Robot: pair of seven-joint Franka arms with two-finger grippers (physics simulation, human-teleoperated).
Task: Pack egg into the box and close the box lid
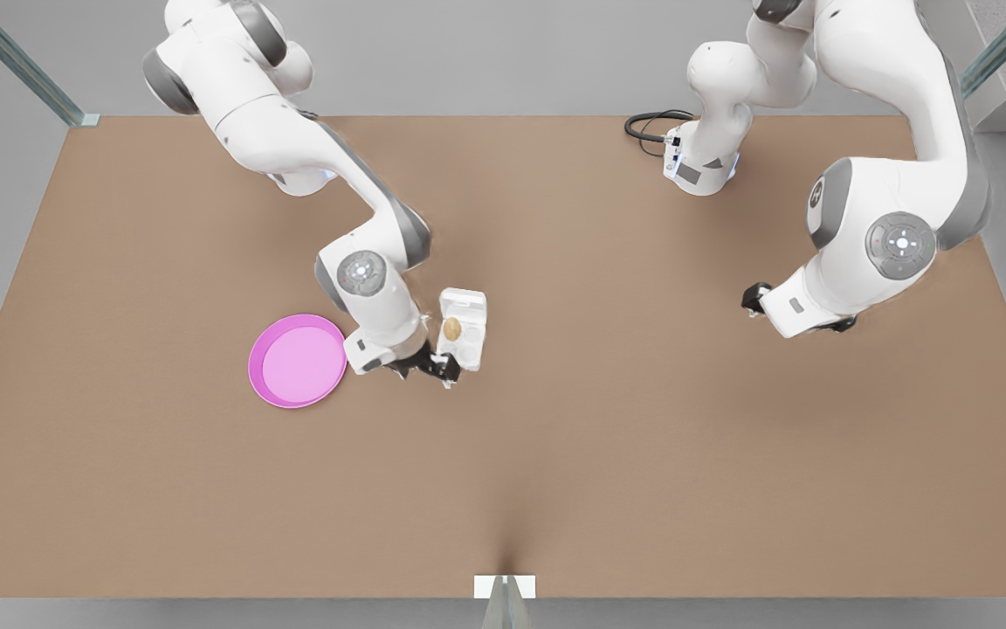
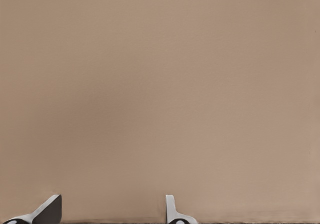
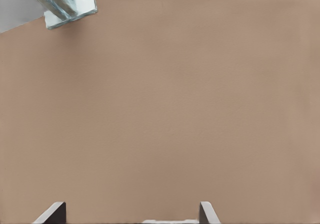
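The white box (image 1: 471,348) lies on the table near the middle of the front view, with the tan egg (image 1: 451,329) sitting in one of its cups. The box lid (image 1: 463,303) is open and lies back on the far side of the cups. My right gripper (image 1: 430,367) hangs at the box's near edge, on the front view's left arm. In its wrist view the right gripper (image 3: 131,216) is open, and a thin white strip of the box (image 3: 167,221) shows between the fingers. My left gripper (image 1: 754,299) waits far off at the front view's right, open (image 2: 112,211) over bare table.
A pink round plate (image 1: 297,361) lies just to the front view's left of the right arm's wrist. A metal post on a white foot (image 1: 504,587) stands at the table's near edge, also seen as the post (image 3: 67,7) from the right wrist. A black cable (image 1: 647,127) loops at the back.
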